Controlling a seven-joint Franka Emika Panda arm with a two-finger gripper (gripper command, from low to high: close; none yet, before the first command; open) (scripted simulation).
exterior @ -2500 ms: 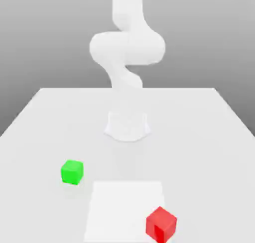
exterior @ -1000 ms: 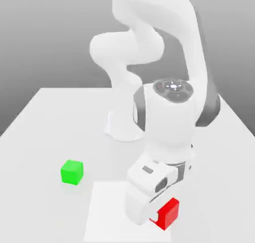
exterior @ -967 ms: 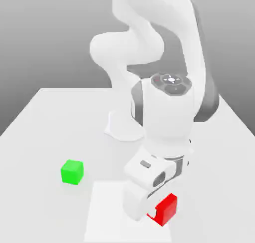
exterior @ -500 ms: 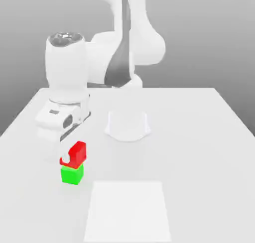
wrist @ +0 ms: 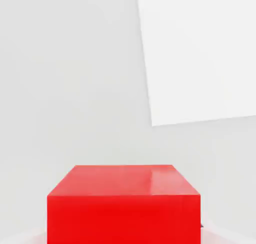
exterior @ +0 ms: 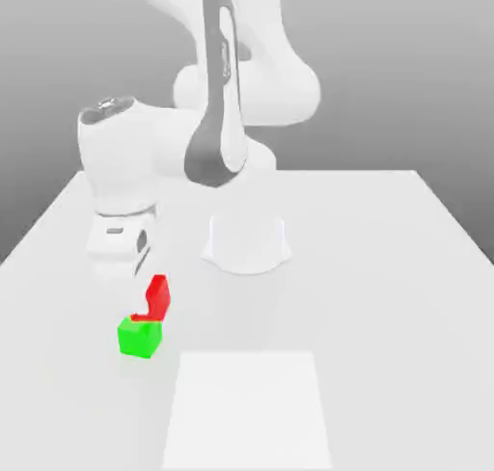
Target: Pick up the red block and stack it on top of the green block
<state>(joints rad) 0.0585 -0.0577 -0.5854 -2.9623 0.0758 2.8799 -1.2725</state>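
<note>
The red block (exterior: 159, 293) sits directly over the green block (exterior: 140, 337) at the exterior view's left, its underside level with the green top; I cannot tell whether they touch. My gripper (exterior: 145, 295) comes down from above and is shut on the red block, and a white finger covers part of the block's left side. In the hand view the red block (wrist: 124, 203) looms close, with the white table beyond it. The green block is hidden beneath it there.
A pale square patch (exterior: 248, 409) marks the table near the front edge and appears again as the pale patch (wrist: 200, 53). The arm's round base (exterior: 247, 242) stands mid-table, to the right of the blocks. The arm's links arch over the back left.
The red block was lifted off the pale patch at the front right and carried left to above the green block. Over the last half second the wrist turned and the arm shifted.
</note>
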